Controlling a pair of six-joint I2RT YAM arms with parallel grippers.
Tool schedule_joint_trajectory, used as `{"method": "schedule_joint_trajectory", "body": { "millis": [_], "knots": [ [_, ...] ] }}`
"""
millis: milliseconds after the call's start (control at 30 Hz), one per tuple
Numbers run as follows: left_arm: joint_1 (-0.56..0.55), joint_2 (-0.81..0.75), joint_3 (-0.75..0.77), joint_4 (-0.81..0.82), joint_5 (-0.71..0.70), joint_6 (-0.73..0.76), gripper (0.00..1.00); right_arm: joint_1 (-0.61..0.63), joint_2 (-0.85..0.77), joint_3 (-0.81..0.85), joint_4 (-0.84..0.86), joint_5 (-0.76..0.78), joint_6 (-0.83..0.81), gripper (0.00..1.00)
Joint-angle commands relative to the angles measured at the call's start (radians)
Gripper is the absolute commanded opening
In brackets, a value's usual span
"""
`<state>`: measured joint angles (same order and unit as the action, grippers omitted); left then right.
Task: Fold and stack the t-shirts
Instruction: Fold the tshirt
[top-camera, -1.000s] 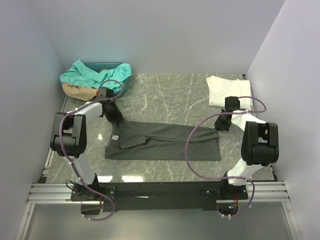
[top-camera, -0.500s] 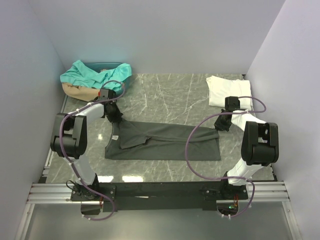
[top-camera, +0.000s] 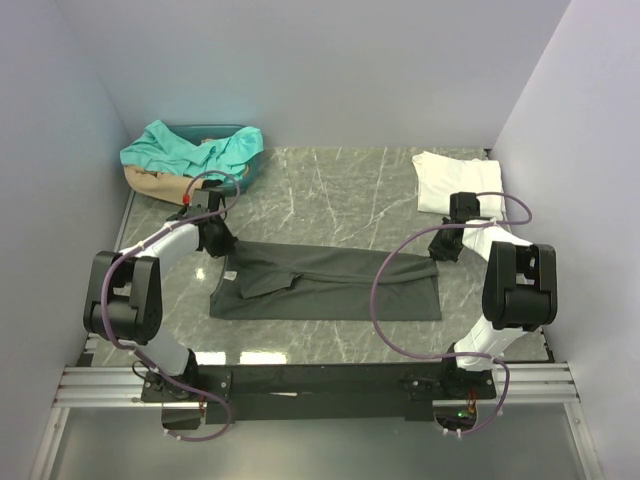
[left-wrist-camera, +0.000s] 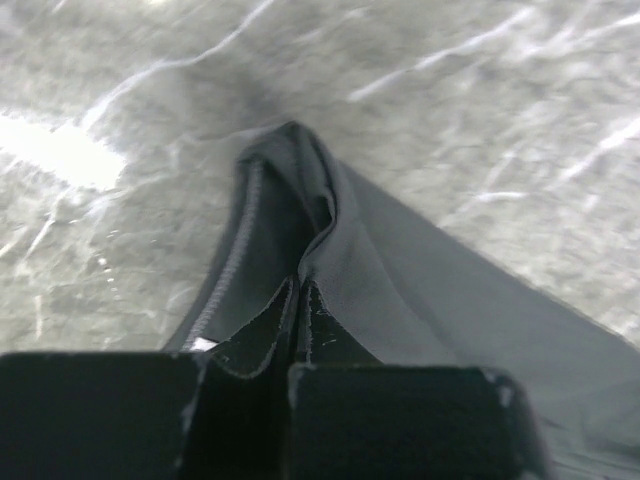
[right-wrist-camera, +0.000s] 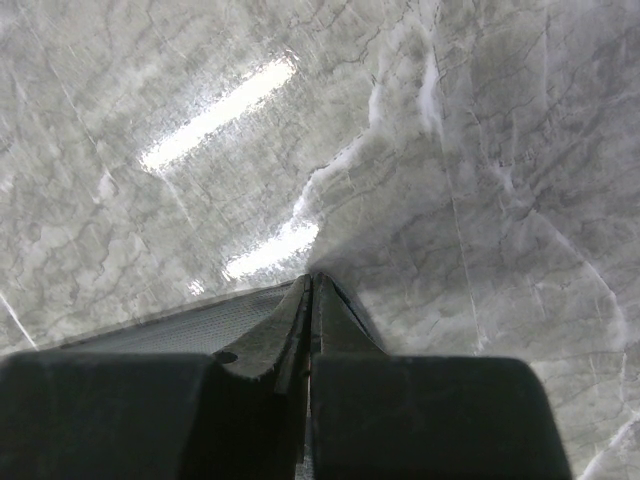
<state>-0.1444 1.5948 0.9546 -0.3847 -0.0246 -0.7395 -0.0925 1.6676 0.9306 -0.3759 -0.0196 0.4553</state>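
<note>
From the overhead view both grippers are hard to make out, dark fingers lost against dark cloth; the wrist cameras settle it. The left gripper (left-wrist-camera: 300, 290) has its fingers pressed together on a raised fold of the dark grey t-shirt (left-wrist-camera: 420, 290), a stitched hem running down into the pinch. That view is soft and blurred, and the fingers' black housing hides the cloth below the pinch. The right gripper (right-wrist-camera: 308, 285) is also closed tight, with a dark knit edge of the same shirt running straight into its tips; its housing cuts off the rest.

The dark grey t-shirt (top-camera: 325, 283) lies in a long, flat band across the middle of the marble-patterned tabletop (top-camera: 330, 190), nearer the near edge, its sides folded in so that overlapping flaps show. The left gripper (top-camera: 222, 243) holds its far left corner and the right gripper (top-camera: 440, 250) its far right corner. A small white neck label (top-camera: 229, 275) sits at the left end, its writing too small to read.

A white t-shirt (top-camera: 450, 180) lies folded at the far right corner, its near edge partly hidden by the right arm. At the far left corner a crumpled teal t-shirt (top-camera: 190, 148) spills over a teal bin (top-camera: 252, 168), with tan cloth (top-camera: 150, 182) bunched beneath it, mostly covered.
</note>
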Motion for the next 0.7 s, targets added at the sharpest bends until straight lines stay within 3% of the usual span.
{"method": "schedule_joint_trajectory", "body": {
  "millis": [0, 267, 367, 467, 667],
  "knots": [
    [0.008, -0.002, -0.019, -0.022, -0.061, -0.026, 0.03, -0.007, 0.021, 0.014, -0.001, 0.017, -0.007, 0.00],
    [0.022, -0.039, -0.069, -0.034, -0.083, -0.052, 0.09, -0.007, 0.014, 0.013, -0.009, 0.014, -0.001, 0.00],
    [0.022, -0.053, -0.092, -0.022, -0.054, -0.061, 0.20, -0.007, 0.004, 0.020, -0.018, 0.018, -0.004, 0.00],
    [0.022, -0.074, -0.102, -0.016, -0.049, -0.057, 0.43, -0.007, -0.011, 0.045, -0.038, 0.018, -0.013, 0.00],
    [0.008, -0.127, -0.053, -0.055, -0.064, -0.021, 0.55, -0.006, -0.100, 0.119, -0.106, 0.067, -0.014, 0.33]
  ]
}}
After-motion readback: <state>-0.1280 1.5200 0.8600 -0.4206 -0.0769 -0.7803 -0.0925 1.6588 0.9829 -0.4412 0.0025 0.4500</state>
